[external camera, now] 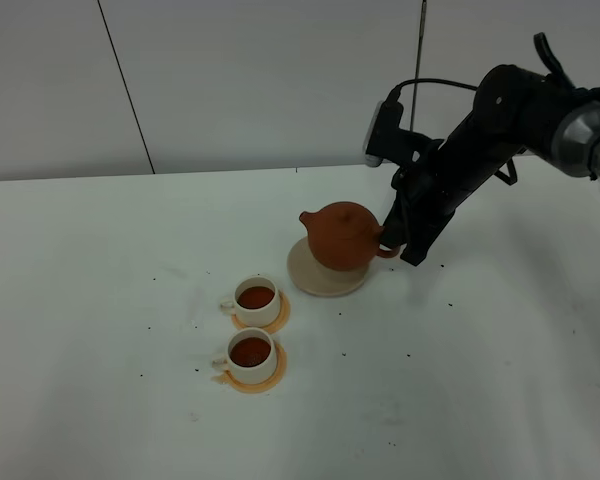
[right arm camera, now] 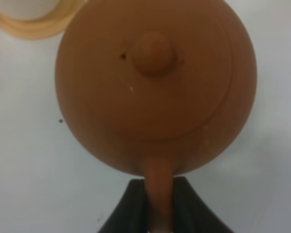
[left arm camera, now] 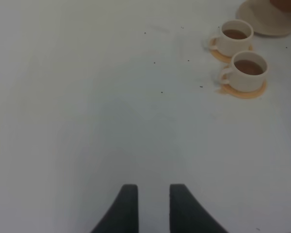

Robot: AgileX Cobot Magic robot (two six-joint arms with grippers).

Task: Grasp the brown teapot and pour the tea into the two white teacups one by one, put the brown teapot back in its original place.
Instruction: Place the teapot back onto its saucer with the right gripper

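1. Brown teapot (external camera: 342, 235) is held above the cream trivet (external camera: 310, 276), lid on, spout toward the cups; contents unseen.
2. Both white teacups (external camera: 256, 300) (external camera: 250, 356) hold dark reddish tea, each on an orange coaster (external camera: 279, 316).
3. Right gripper (external camera: 405, 243) reaches down, fingers (right arm camera: 131, 206) closed on the teapot handle (right arm camera: 158, 191).
4. Left gripper (left arm camera: 149, 208) hangs empty, fingers slightly parted, over the table.
5. White table (external camera: 100, 300), speckled with dark specks; pale panelled wall (external camera: 240, 70) behind.

You have one brown teapot (external camera: 342, 236), centre right of the exterior high frame. One cream trivet (external camera: 320, 278) under it. Two white teacups, lower centre: upper cup (external camera: 257, 299), lower cup (external camera: 251, 355). Two orange coasters: upper coaster (external camera: 278, 318), lower coaster (external camera: 248, 383). One white table (external camera: 100, 300).
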